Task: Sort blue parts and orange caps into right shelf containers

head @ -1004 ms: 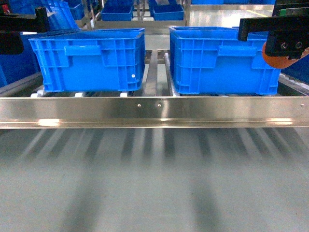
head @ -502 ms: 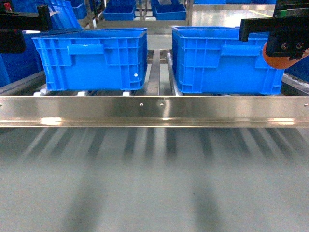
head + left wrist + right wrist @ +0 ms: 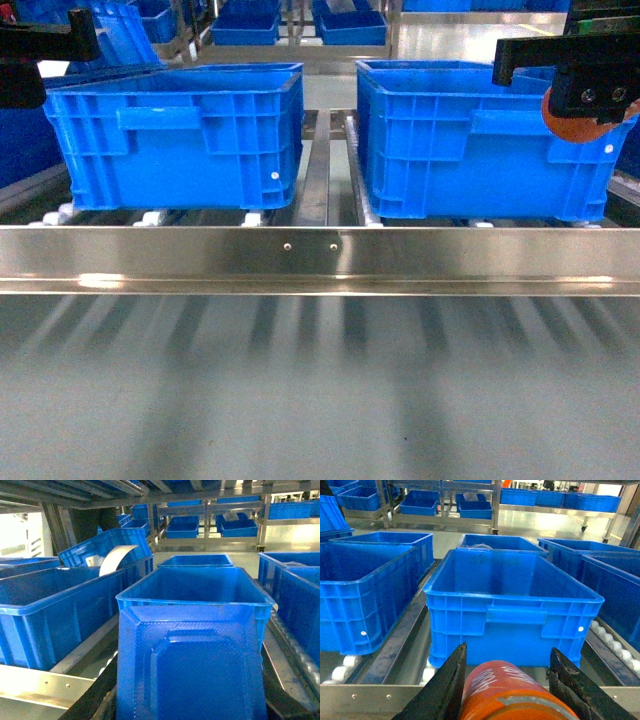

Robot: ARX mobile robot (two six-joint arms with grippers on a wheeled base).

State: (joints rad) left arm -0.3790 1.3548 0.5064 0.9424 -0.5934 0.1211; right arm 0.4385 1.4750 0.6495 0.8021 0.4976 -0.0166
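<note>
1. Head view: right end effector (image 3: pixel 590 95) sits at the upper right, in front of the right crate's (image 3: pixel 470 140) near right corner, pinching an orange cap (image 3: pixel 575 125) whose rounded end shows below the black housing.
2. Head view: my left end effector (image 3: pixel 40 50) is a black shape at the upper left edge, above the left crate (image 3: pixel 170 140); from here I cannot tell how its jaws stand.
3. Head view: both crates stand side by side on the roller shelf, apart, with a steel divider (image 3: pixel 318 170) between them. A steel front rail (image 3: pixel 320 258) runs across below them; grey floor (image 3: pixel 320 390) fills the lower half.
4. Left wrist view: a blue moulded part (image 3: pixel 190 665) fills the lower centre, carried in my left end effector, fingers hidden beneath it. It sits just before the near rim of an open blue crate (image 3: pixel 195 587). A white curved strip (image 3: pixel 116 557) shows in a tilted crate further left.
5. Right wrist view: my two black fingers (image 3: pixel 447 687) are closed against the sides of the orange cap (image 3: pixel 512 692), pale highlights on it. It hangs before the near wall of the crate (image 3: pixel 512 587), outside it.
</note>
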